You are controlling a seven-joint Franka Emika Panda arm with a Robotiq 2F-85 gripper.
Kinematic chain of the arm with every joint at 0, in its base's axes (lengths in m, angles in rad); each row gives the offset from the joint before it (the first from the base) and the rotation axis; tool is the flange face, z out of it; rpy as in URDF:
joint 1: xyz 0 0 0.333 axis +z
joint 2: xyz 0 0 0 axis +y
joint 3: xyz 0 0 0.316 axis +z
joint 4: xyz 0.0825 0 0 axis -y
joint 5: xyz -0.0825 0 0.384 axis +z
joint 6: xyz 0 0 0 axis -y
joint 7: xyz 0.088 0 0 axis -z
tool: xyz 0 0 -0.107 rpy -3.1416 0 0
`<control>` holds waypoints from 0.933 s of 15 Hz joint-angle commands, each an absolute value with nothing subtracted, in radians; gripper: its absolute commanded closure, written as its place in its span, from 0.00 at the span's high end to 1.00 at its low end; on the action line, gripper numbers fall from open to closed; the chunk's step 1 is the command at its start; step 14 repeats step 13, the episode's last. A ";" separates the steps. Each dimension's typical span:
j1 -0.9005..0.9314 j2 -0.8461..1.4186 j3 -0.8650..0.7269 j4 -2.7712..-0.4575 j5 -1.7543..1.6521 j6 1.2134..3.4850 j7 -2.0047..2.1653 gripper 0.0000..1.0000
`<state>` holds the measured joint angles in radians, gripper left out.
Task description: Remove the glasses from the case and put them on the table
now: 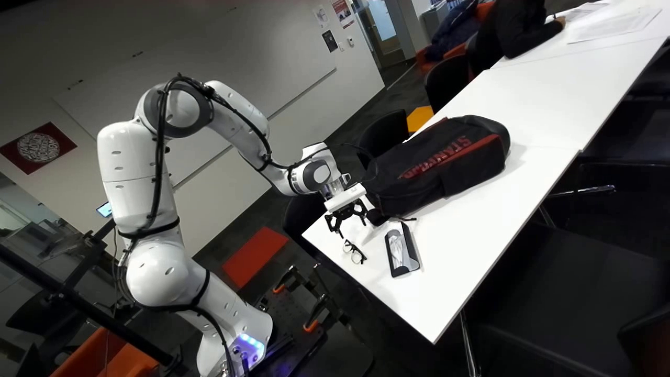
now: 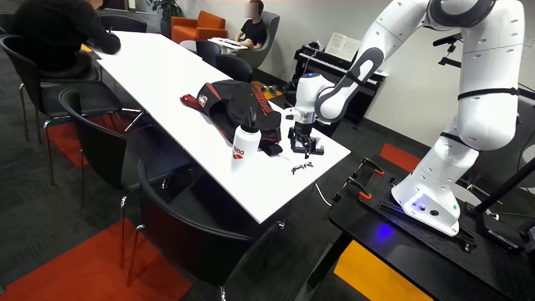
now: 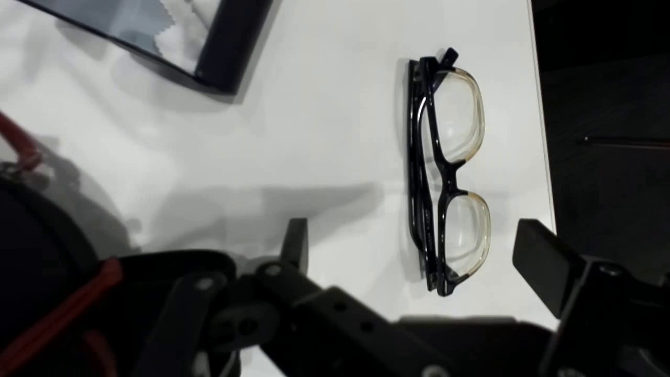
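The dark-framed glasses (image 3: 448, 175) lie folded on the white table (image 3: 335, 120), near its edge. They show in both exterior views (image 1: 355, 252) (image 2: 301, 168). The black case (image 3: 230, 50) lies open beside them with a pale cloth inside; both exterior views show it too (image 1: 404, 271) (image 2: 312, 150). My gripper (image 3: 418, 251) is open and empty, above the table. In the wrist view its fingers appear on either side of the glasses' near end, not touching them. In both exterior views the gripper (image 1: 353, 229) (image 2: 305, 154) is close to the glasses and case.
A large black bag with red lettering (image 1: 439, 162) lies on the table close to the gripper, also in an exterior view (image 2: 240, 108). A white bottle (image 2: 245, 146) stands by the bag. Black chairs (image 2: 184, 234) line the table. A person (image 2: 62, 37) sits at the far end.
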<state>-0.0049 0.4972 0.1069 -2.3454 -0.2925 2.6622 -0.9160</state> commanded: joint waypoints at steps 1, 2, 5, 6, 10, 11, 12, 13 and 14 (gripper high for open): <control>-0.059 0.299 0.123 -2.529 -0.283 2.790 -0.927 1.00; -0.066 0.258 0.122 -2.559 -0.276 2.812 -0.923 1.00; -0.092 0.150 0.117 -2.634 -0.248 2.868 -0.930 1.00; -0.092 0.120 0.110 -2.651 -0.245 2.876 -0.927 1.00; -0.077 0.031 0.085 -2.690 -0.222 2.871 -0.924 1.00; -0.071 0.011 0.077 -2.699 -0.223 2.869 -0.920 1.00; -0.068 -0.002 0.070 -2.705 -0.222 2.868 -0.924 1.00; -0.064 -0.016 0.063 -2.710 -0.222 2.867 -0.923 1.00; -0.064 -0.016 0.063 -2.710 -0.222 2.867 -0.923 1.00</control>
